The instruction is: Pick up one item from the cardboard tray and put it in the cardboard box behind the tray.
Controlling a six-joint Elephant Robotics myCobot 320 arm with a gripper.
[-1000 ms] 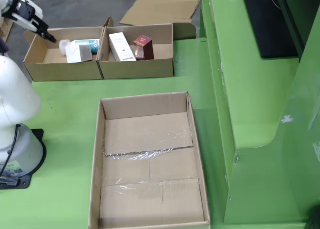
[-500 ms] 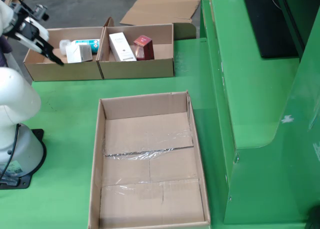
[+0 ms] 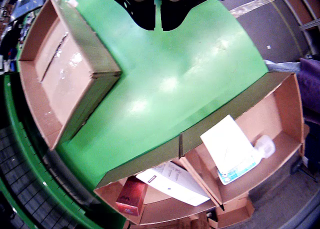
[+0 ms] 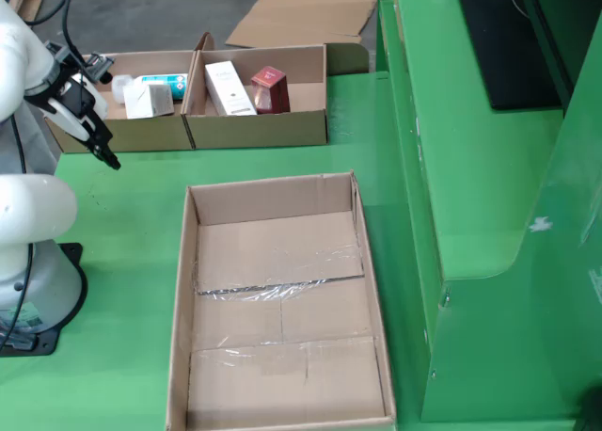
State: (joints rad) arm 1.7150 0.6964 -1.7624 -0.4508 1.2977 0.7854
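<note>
Three cardboard containers sit on the green table [image 4: 122, 262] in your fixed view: the big empty cardboard box [image 4: 279, 304] up front and the two cardboard trays [image 4: 193, 120] behind, with the gripper [image 4: 89, 120] hanging just before the left tray, carrying nothing; you cannot tell how its jaws stand. In the gripper's view, the white packet [image 3: 231, 148] and small bottle [image 3: 265, 145] share one tray, the red box [image 3: 132, 196] and white carton [image 3: 172, 181] the other.
</note>
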